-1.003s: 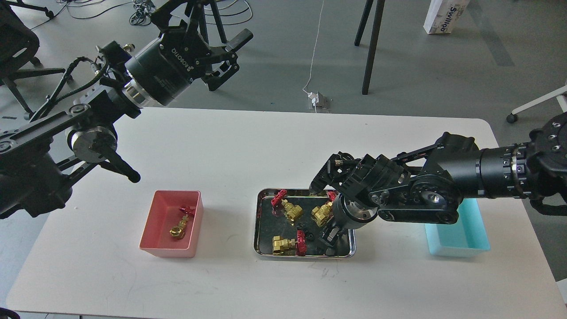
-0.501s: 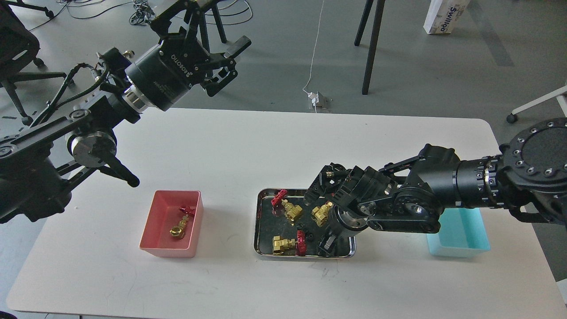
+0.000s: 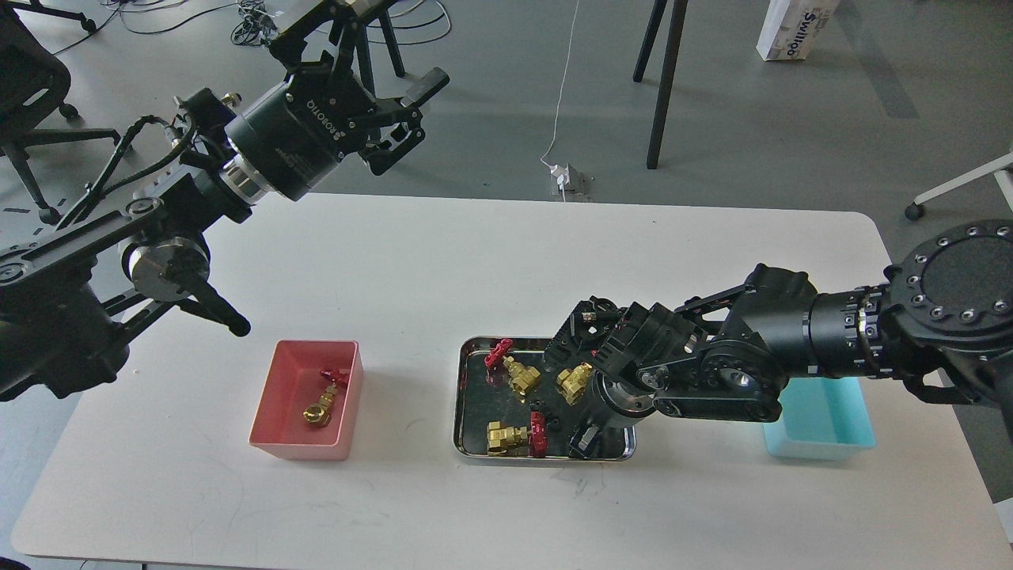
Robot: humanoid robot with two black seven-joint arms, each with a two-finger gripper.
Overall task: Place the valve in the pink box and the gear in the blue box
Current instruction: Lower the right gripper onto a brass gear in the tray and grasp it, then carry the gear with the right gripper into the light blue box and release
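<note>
The pink box (image 3: 269, 423) stands at the front left and holds one valve (image 3: 323, 398) with a red handwheel. Three more valves (image 3: 520, 375) lie in the steel tray (image 3: 462, 396) at the middle. Tiny black gears (image 3: 546, 417) lie between them. My right gripper (image 3: 584, 438) points down into the tray's front right corner. Its dark fingers blend with the tray, so its state is unclear. The blue box (image 3: 823, 423) stands at the right, partly behind my right arm. My left gripper (image 3: 411, 115) is open and empty, raised high beyond the table's far left edge.
The white table (image 3: 443, 269) carries only the two boxes and the tray. My left arm's elbow hangs over the table just behind the pink box. Chair legs, cables and a power plug lie on the floor beyond.
My right arm has shifted a little left and lower, so its gripper sits deeper in the tray's front right corner. My left arm has barely moved.
</note>
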